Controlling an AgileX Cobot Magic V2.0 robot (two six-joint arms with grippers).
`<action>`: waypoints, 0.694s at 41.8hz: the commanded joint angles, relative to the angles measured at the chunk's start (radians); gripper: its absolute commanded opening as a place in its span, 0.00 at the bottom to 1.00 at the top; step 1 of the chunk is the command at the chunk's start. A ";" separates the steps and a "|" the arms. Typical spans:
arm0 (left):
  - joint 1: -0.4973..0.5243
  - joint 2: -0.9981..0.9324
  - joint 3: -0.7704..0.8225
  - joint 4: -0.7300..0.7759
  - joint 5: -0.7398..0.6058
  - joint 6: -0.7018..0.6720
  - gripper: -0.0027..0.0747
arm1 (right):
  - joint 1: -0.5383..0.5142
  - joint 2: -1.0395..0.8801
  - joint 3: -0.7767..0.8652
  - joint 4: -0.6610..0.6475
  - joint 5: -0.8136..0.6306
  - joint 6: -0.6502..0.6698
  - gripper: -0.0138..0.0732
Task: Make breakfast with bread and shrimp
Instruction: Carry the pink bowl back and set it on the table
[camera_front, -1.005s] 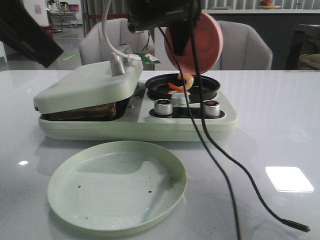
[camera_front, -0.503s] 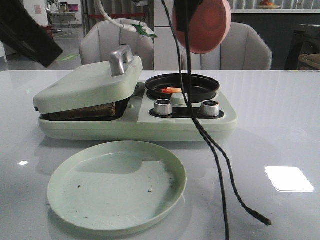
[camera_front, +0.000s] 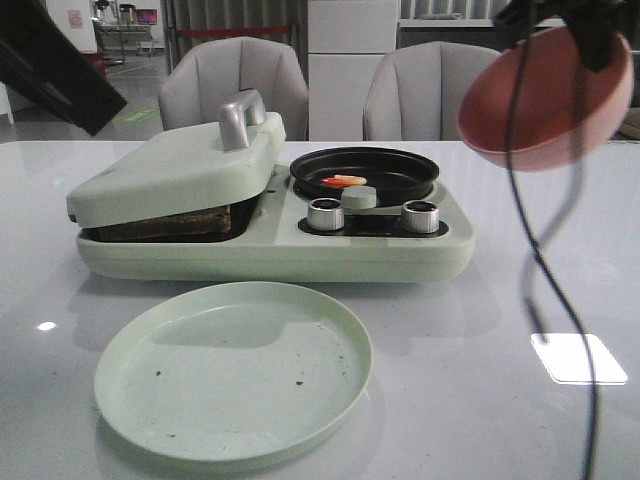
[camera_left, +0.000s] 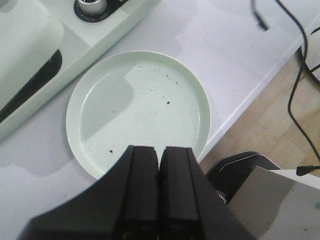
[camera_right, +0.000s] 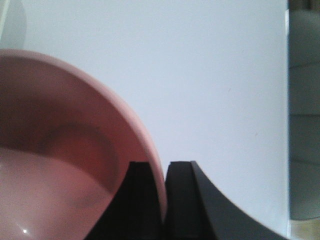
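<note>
Swung away from above the pan, the pink bowl (camera_front: 545, 95) now hangs tilted over the table's right side. Far left, the left gripper (camera_left: 159, 165) hovers above the green plate (camera_front: 234, 370) with its jaws pressed together, empty. Dark bread (camera_front: 165, 222) sits under the cooker lid (camera_front: 175, 165), only its edge showing. Next right, the shrimp (camera_front: 343, 181) lies in the black pan (camera_front: 364, 172), long axis running left-right. Bare white tabletop (camera_front: 540, 300) spreads rightward. The right gripper (camera_right: 163, 200) pinches the bowl's rim.
</note>
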 joint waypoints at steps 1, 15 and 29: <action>-0.006 -0.020 -0.025 -0.013 -0.057 -0.009 0.16 | -0.089 -0.173 0.139 0.070 -0.159 -0.006 0.22; -0.006 -0.020 -0.025 -0.013 -0.057 -0.009 0.16 | -0.400 -0.334 0.507 0.287 -0.404 -0.059 0.22; -0.006 -0.020 -0.025 -0.013 -0.059 -0.009 0.16 | -0.531 -0.244 0.566 0.656 -0.534 -0.317 0.22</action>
